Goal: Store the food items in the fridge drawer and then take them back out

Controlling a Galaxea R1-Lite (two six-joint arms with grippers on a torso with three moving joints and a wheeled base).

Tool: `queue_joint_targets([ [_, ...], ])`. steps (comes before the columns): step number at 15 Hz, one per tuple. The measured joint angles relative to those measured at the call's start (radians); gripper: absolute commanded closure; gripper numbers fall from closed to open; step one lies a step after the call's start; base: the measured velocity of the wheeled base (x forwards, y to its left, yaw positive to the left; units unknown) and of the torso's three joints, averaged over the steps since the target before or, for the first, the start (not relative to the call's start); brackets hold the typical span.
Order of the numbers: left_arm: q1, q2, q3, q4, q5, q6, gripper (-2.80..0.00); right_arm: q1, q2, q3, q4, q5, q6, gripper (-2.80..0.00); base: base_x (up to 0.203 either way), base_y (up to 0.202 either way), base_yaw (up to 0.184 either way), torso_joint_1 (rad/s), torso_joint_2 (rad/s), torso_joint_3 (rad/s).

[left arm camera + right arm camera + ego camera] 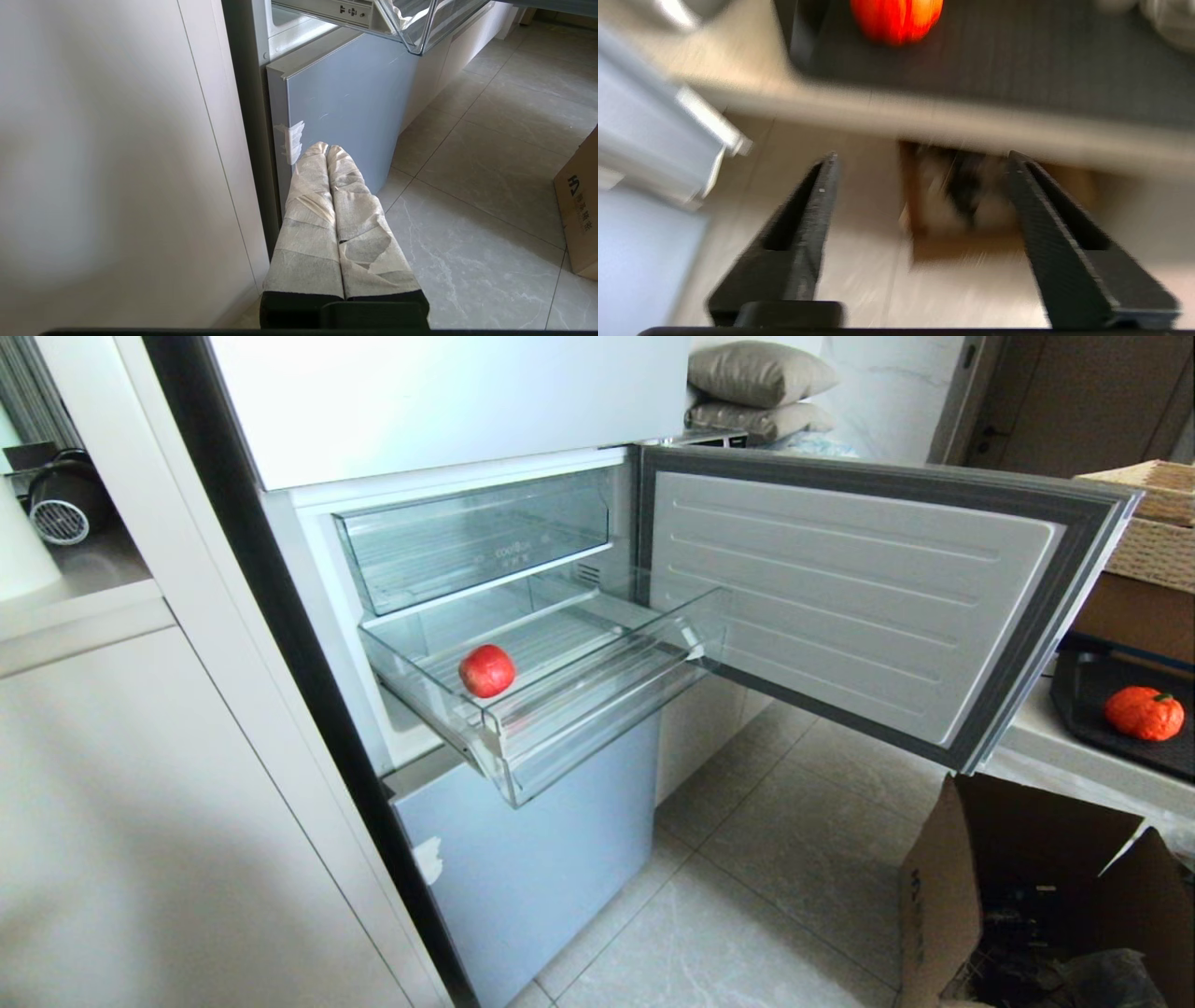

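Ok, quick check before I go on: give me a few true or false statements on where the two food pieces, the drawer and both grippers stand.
1. The red piece lies in the pulled-out fridge drawer. True.
2. The orange-red piece is in the drawer too. False: it sits on the dark tray to the right.
3. The right gripper holds a piece. False: it is open and empty.
4. The left gripper is shut, low beside the fridge. True.

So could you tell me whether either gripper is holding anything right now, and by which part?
Nothing is held. The right gripper is open and empty, facing the orange-red piece on the dark tray; the left gripper is shut on nothing.
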Motion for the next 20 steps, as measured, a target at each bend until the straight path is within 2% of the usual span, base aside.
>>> queue_joint_targets([
  [2,0.0,0.0,0.0,0.0,0.0,0.0,0.0,-0.003,0.078,-0.075,-0.064,-0.003,-0.024,-2.8,0.0,0.0,0.0,0.0,0.0,0.0],
  [6,0.0,0.0,0.0,0.0,0.0,0.0,0.0,-0.009,0.241,-0.27,-0.074,-0.001,-0.032,-2.8,0.0,0.0,0.0,0.0,0.0,0.0],
  [14,0.0,0.0,0.0,0.0,0.0,0.0,0.0,-0.008,0.508,-0.589,-0.083,0.081,-0.068,-2.8,0.0,0.0,0.0,0.0,0.0,0.0],
  [20,0.0,0.0,0.0,0.0,0.0,0.0,0.0,0.0,0.622,-0.717,-0.08,0.14,-0.062,-2.8,0.0,0.0,0.0,0.0,0.0,0.0],
])
